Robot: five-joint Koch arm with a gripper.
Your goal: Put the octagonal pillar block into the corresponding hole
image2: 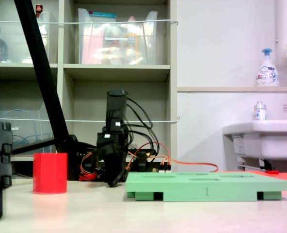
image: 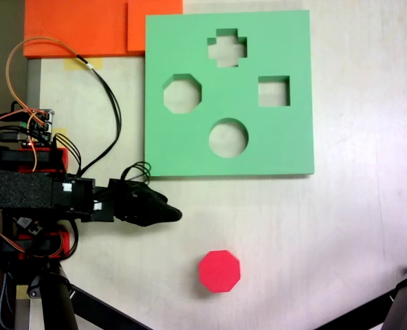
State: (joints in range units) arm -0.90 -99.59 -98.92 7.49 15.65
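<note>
Pale tabletop carries the green board [image: 286, 148] with 4 cutouts, and we see the red octagonal pillar block [image: 219, 271] apart from our gripper [image: 174, 215], whose opening we cannot tell; a skewed grasp could jam it at the corresponding hole [image: 182, 94].

Matt foam green board [image: 286, 144], matt red block [image: 219, 271].
</note>
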